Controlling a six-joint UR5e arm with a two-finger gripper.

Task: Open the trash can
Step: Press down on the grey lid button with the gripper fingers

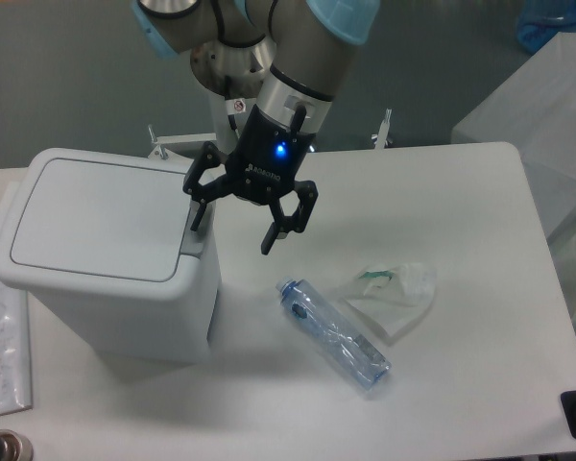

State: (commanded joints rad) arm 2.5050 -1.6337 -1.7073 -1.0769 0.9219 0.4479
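The black two-finger gripper (232, 228) hangs over the white table (480, 288) with its jaws spread wide and nothing held between them; a blue light glows on its body. Its fingers point down and toward the camera, one fingertip (197, 217) over the near-right edge of the large boxy white plastic trash can with rounded corners (110, 259), the other fingertip hanging above bare tabletop just clear of the bin's right side. The trash can stands to the left of the jaws and partly beneath them, upright, with its flat hinged lid (101, 218) closed. The grey push-button tab (196, 230) on the lid's right edge lies directly under the left-hand fingertip; whether the finger touches the tab or is just above it cannot be told from this view. Below and to the right of the jaws, a crushed clear plastic bottle with a blue cap end (332, 333) lies on its side on the table, angled away toward the lower right. Just beyond the bottle, further right of the jaws, sits a crumpled translucent white plastic wrapper with a green mark (392, 296), touching or nearly touching the bottle. Far left of the jaws, at the table's edge beside the bin, lies a clear plastic bag (2, 351).
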